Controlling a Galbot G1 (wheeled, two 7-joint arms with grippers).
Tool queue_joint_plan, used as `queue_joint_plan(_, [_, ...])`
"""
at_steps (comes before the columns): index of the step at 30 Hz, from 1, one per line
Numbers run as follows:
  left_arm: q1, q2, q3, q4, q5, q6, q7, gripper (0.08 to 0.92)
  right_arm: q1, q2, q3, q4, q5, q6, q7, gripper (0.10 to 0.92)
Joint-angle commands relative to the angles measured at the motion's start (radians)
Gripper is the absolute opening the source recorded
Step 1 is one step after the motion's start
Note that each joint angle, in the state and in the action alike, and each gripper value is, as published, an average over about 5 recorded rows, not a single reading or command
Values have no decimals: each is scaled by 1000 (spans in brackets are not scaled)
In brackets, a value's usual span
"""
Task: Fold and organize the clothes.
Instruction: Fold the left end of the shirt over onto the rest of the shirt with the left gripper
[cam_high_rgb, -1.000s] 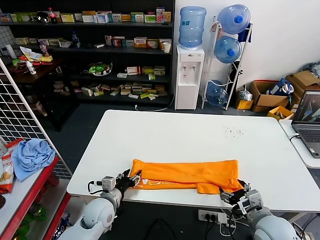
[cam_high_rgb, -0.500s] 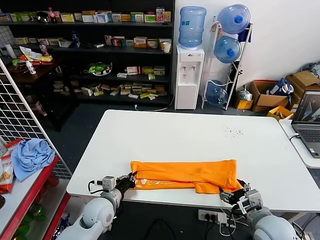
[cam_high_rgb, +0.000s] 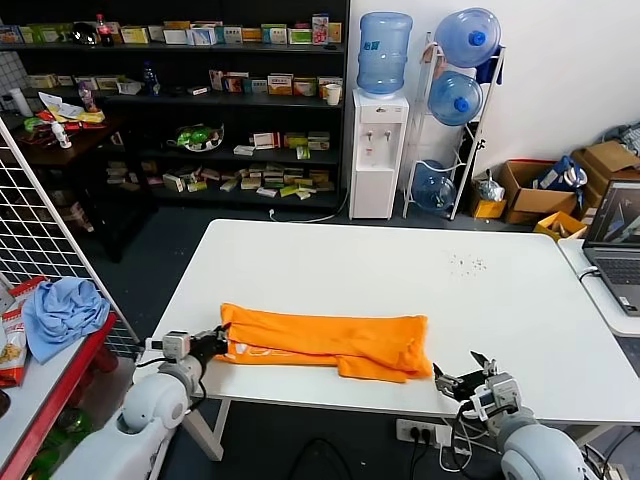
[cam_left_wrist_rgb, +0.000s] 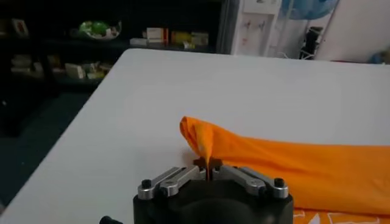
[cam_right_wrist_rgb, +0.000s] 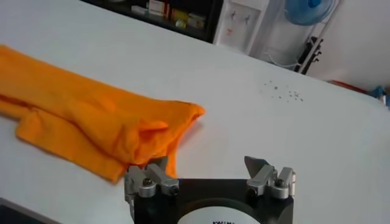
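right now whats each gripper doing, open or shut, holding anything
Left gripper: jaws shut on the end of the orange T-shirt, at the table's left edge.
Right gripper: jaws open, holding nothing, just off the shirt's other end.

The left claw (cam_left_wrist_rgb: 208, 174) pinches a corner of the orange T-shirt (cam_left_wrist_rgb: 292, 170) over the white table (cam_left_wrist_rgb: 152, 103).

left gripper (cam_high_rgb: 212, 345) fingers pinched closed, right gripper (cam_high_rgb: 455, 381) fingers spread
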Motion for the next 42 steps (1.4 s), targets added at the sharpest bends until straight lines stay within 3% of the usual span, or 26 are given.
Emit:
queue_joint_plan(1, [-20, 175, -116, 64, -20, -10, -15, 107, 19, 9, -4, -11, -5, 15, 5, 823])
queue_joint_plan(6, [-17, 161, -93, -77, -55, 2, -63, 107, 30, 27, -10, -42, -49, 59, 16, 823])
queue_joint_plan(11, [-20, 87, 5, -238, -113, 32, -142, 107, 46, 58, -19, -81, -139, 175, 37, 823])
queue_joint_plan(15, [-40, 8, 94, -284, -141, 45, -194, 107, 60, 98, -15, -126, -250, 292, 47, 823])
queue_joint_plan(28, [-163, -184, 337, -205, -164, 37, -269, 107, 68, 184, -2, -214, -322, 386, 36, 823])
queue_joint_plan(42, [-183, -401, 412, -58, -105, 2, -279, 107, 76, 180, -2, -214, -311, 366, 39, 823])
